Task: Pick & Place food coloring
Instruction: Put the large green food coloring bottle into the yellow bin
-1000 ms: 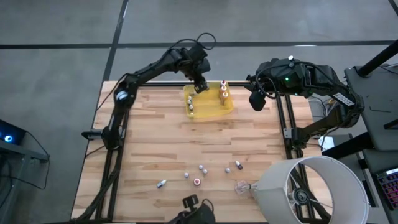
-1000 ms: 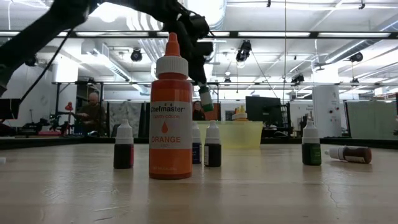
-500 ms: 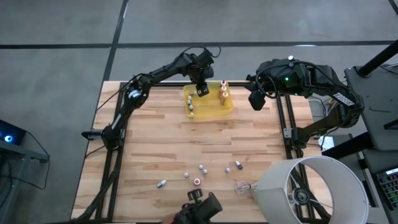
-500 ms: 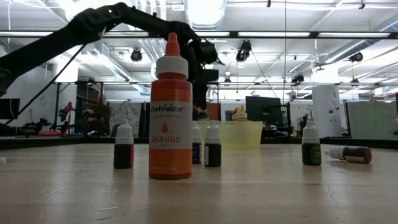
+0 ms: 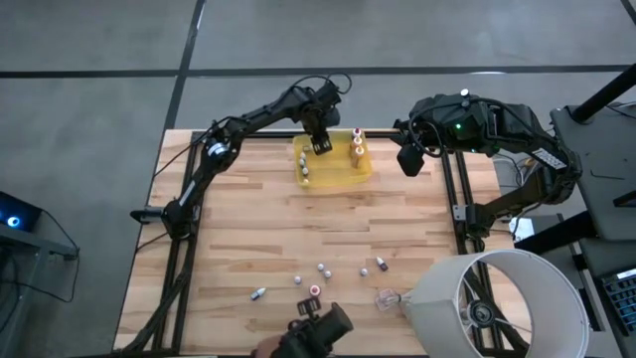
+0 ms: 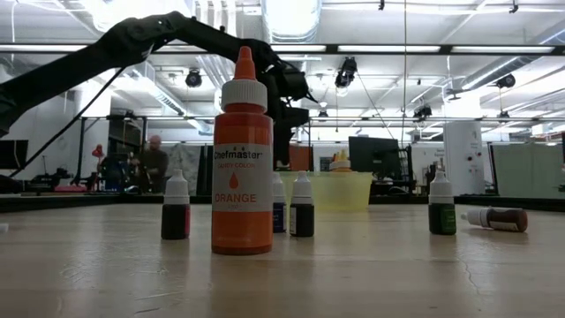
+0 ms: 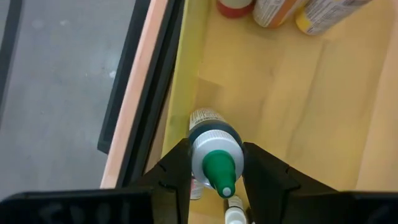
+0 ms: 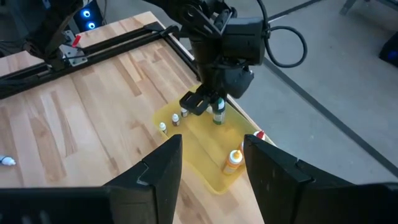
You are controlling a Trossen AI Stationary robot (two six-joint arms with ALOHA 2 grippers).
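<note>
Yellow tray (image 5: 350,175) walls ring left end effector's (image 7: 214,171) green-capped bottle (image 7: 214,155).

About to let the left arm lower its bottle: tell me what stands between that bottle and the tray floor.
Nothing visible does. The green-capped bottle in the left gripper hangs over bare floor of the yellow tray. Two small bottles stand close beside the drop spot, near the tray wall.

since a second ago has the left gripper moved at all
Yes. In the high view the left gripper, shut on a green-capped bottle, has come down lower over the yellow tray.
</note>
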